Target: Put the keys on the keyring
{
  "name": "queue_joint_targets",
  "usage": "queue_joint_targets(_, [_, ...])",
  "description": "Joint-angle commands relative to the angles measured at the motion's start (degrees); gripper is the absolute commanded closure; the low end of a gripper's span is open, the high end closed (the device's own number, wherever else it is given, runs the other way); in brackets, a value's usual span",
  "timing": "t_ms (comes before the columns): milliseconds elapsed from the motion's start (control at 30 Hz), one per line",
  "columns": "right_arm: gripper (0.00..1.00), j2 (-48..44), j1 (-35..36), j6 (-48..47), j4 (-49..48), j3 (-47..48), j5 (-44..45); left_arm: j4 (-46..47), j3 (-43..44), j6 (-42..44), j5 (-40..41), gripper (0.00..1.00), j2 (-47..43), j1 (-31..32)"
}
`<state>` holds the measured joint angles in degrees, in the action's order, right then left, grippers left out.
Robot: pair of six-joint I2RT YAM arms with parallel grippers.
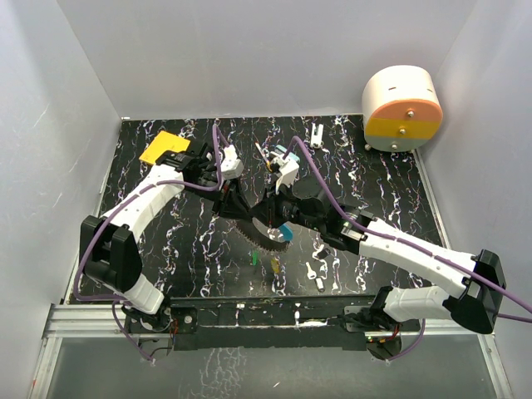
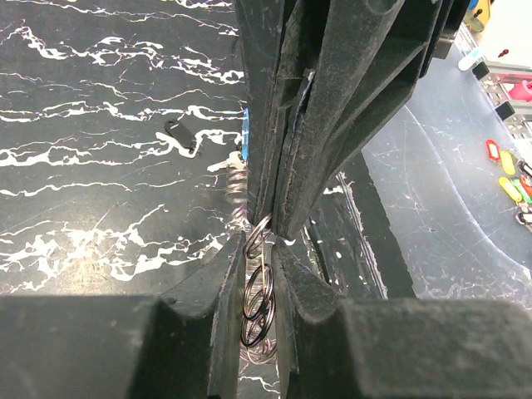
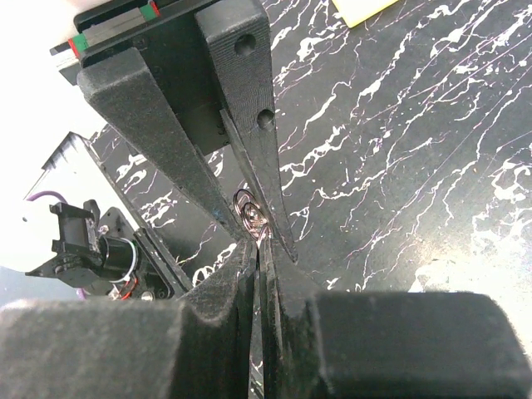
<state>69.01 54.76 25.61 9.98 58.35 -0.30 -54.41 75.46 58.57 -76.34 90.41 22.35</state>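
The keyring, a thin silvery loop with a blue arc, hangs mid-table where the two arms meet. My right gripper is shut on its thin edge, and a short chain of small silvery rings sticks out past the fingertips. My left gripper is closed around those same small rings, which fill the narrow gap between its fingers. On the table nearer the arm bases lie loose keys: a green-headed one, a yellow-headed one and two silver ones.
An orange-yellow card lies at the back left beside the left arm. A round white, orange and yellow drum stands at the back right corner. A small white piece lies near the back wall. White walls enclose the table.
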Motion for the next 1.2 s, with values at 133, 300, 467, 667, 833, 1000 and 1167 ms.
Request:
queue_joint_targets(133, [0.92,-3.05,0.41,1.18,-6.11,0.86,0.55,-1.01,2.37,-0.76,-0.85,1.00,-0.30,0.15])
queue_joint_targets(300, [0.86,-3.10,0.39,1.66,-5.16,0.69,1.08,-0.95,2.86,-0.75,0.97,1.00,-0.52,0.15])
queue_joint_targets(467, [0.53,-4.68,0.37,2.06,-3.74,0.63,4.75,-1.13,2.50,-0.92,2.23,1.00,-0.72,0.17])
queue_joint_targets(667, [0.40,-7.98,0.29,2.34,1.38,1.76,13.69,-1.36,1.56,-0.42,2.55,1.00,-1.36,0.15])
queue_joint_targets(833, [0.39,-10.71,0.32,3.94,8.28,1.66,19.42,-2.46,1.56,0.93,2.33,1.00,-1.10,0.16])
queue_joint_targets(1000, [0.41,-14.51,-0.17,11.44,19.65,0.02,27.67,-1.63,1.11,-0.34,1.89,1.00,-0.68,0.15])
queue_joint_targets(1167, [0.44,-14.24,-1.36,28.71,39.69,-0.65,32.55,2.08,-0.40,-4.90,0.53,1.00,-0.21,0.15])
